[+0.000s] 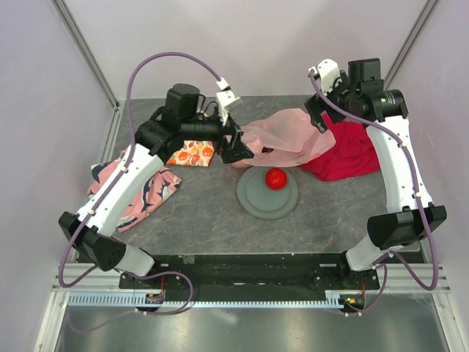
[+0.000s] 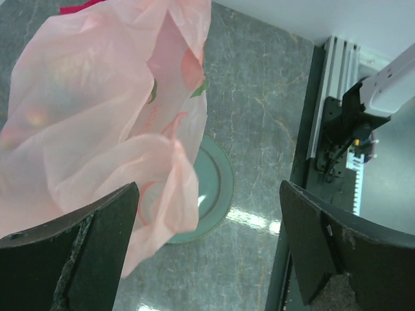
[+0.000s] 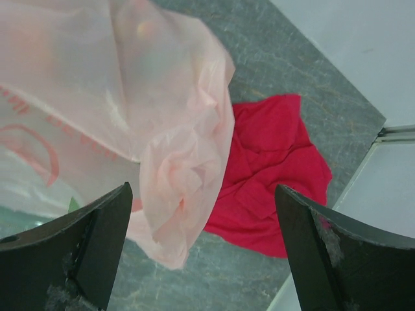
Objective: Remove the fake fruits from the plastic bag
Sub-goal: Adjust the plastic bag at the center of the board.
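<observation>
The pale-pink plastic bag (image 1: 282,136) lies crumpled at the back middle of the table, between my two grippers. A red apple (image 1: 275,178) sits on a grey round plate (image 1: 256,202) just in front of it. My left gripper (image 1: 236,150) is open at the bag's left end; in the left wrist view (image 2: 207,249) a fold of the bag (image 2: 97,103) hangs by its left finger, ungripped. My right gripper (image 1: 322,117) is open at the bag's right end; its wrist view (image 3: 201,253) shows the bag (image 3: 117,97) below. Faint orange blurs show through the film (image 3: 144,27).
A red cloth (image 1: 344,154) lies right of the bag, also in the right wrist view (image 3: 272,175). A fruit-printed orange-and-white cloth (image 1: 190,152) and a pink-and-navy cloth (image 1: 135,191) lie on the left. The plate's rim (image 2: 220,188) shows under the left gripper.
</observation>
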`<state>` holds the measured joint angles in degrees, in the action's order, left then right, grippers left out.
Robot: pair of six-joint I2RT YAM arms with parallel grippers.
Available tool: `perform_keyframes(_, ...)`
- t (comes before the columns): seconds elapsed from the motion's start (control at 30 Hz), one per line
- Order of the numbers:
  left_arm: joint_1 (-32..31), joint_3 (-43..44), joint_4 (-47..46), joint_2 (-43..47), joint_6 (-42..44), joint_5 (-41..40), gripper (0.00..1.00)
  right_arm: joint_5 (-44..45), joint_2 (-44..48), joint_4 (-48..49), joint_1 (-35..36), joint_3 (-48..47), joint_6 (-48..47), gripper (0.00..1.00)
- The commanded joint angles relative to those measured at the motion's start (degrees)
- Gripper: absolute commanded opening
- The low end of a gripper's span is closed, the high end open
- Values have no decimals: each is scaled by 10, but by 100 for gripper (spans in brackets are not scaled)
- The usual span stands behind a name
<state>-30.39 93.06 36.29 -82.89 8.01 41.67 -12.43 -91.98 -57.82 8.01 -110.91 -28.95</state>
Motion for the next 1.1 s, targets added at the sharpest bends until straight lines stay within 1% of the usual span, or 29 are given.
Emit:
perform_keyframes(0.0,-35,45,-3,-54,60,-75,96,-18,19,-62,-2,20,-49,98)
perform_keyframes(0.13,-50,63,18,-83,88,-89,95,2,25,-29,-2,67,-45,98)
perform_keyframes(0.23,-61,85,43,-103,100,-96,90,21,4,-21,-2,79,-54,98)
perform_keyframes(0.3,-65,109,76,-125,111,-108,76,15,-9,-31,-2,74,-63,98)
perform_keyframes(0.33,-66,119,87,-136,117,-117,51,12,-20,-31,-1,71,-66,95)
perform_keyframes(0.37,-65,141,114,-146,128,-121,27,7,-26,-28,-2,69,-67,89)
perform_keyframes(0.4,-65,152,122,-156,133,-131,2,-2,-33,-17,-2,59,-65,82)
perform_keyframes(0.43,-63,159,125,-177,133,-151,2,-5,-53,-2,-1,51,-54,64)
perform_keyframes(0.47,-52,173,122,-186,140,-154,2,-11,-67,29,-1,40,-27,55)
perform_keyframes(0.5,-43,183,102,-198,138,-159,2,-20,-85,40,-1,-6,-17,49)
perform_keyframes(0.53,-31,197,89,-223,133,-166,2,-35,-138,49,-1,-44,-7,38)
perform_keyframes(0.57,-1,241,78,-242,122,-169,2,-36,-173,60,-1,-94,24,34)
perform_keyframes(0.6,14,273,59,-262,116,-176,2,-35,-256,61,0,-219,37,31)
perform_keyframes(0.63,28,310,55,-310,108,-186,2,-28,-300,60,0,-289,52,19)
perform_keyframes(0.67,57,390,51,-334,91,-186,2,-23,-339,62,-1,-355,64,10)
perform_keyframes(0.7,70,429,43,-356,82,-181,2,-14,-394,92,-1,-444,88,0)
perform_keyframes(0.73,91,465,33,-380,73,-172,2,-8,-403,125,-1,-453,97,0)
perform_keyframes(0.77,98,521,20,-411,62,-174,2,8,-399,223,0,-406,103,0)
perform_keyframes(0.8,103,540,2,-423,61,-178,2,15,-370,282,-1,-366,125,0)
perform_keyframes(0.83,109,549,-54,-427,62,-196,2,20,-351,341,-1,-327,136,0)
perform_keyframes(0.87,109,546,-86,-422,63,-209,2,44,-335,441,-1,-278,150,0)
perform_keyframes(0.93,109,543,-185,-414,57,-247,2,73,-324,488,-1,-296,182,0)
perform_keyframes(0.97,108,565,-210,-412,56,-255,2,87,-328,499,-2,-350,190,0)
perform_keyframes(1.0,105,584,-220,-416,60,-264,2,113,-333,506,-4,-373,198,0)
perform_keyframes(1.03,99,602,-228,-417,79,-272,2,120,-330,516,-12,-388,217,0)
perform_keyframes(1.07,97,616,-247,-408,89,-271,2,120,-307,549,-16,-381,223,0)
